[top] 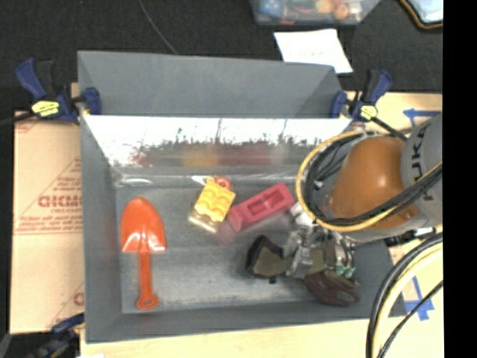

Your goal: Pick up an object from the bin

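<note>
Arm (426, 162) comes in from the right, wrist wearing an orange cover (367, 179) with yellow and black cables (316, 162) looped round it. The tool (307, 250) hangs low under the wrist, reaching down and a bit leftward.

One camera looks down on the grey bin (223, 88) from above, tilted somewhat toward its far wall. It sits close enough that the bin spans most of the view, and the arm (373, 177) enters from the right.
</note>
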